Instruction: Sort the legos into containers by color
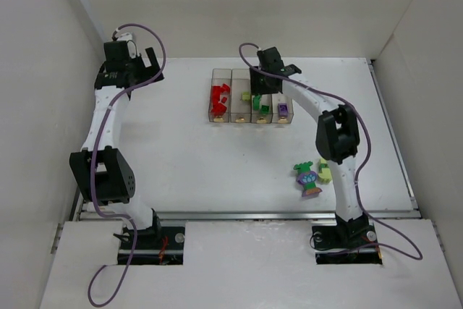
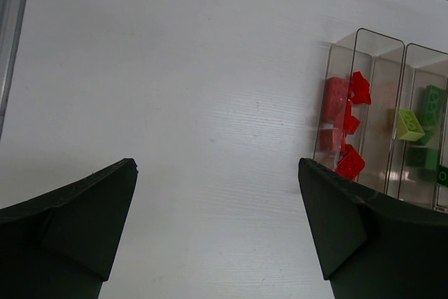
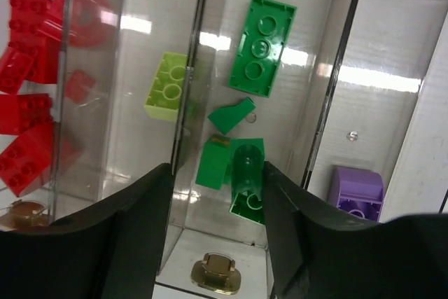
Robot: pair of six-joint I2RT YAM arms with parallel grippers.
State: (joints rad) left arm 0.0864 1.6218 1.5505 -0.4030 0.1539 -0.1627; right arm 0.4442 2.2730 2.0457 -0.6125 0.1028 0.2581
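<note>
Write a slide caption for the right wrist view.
Right gripper above the clear plastic bin of green lego bricks; red bricks, a lime-yellow brick and a purple brick in the other bins.

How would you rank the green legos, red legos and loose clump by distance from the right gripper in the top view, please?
1. Green legos, directly beneath the right gripper.
2. Red legos, off to its left.
3. Loose clump, on the table, near side.
</note>
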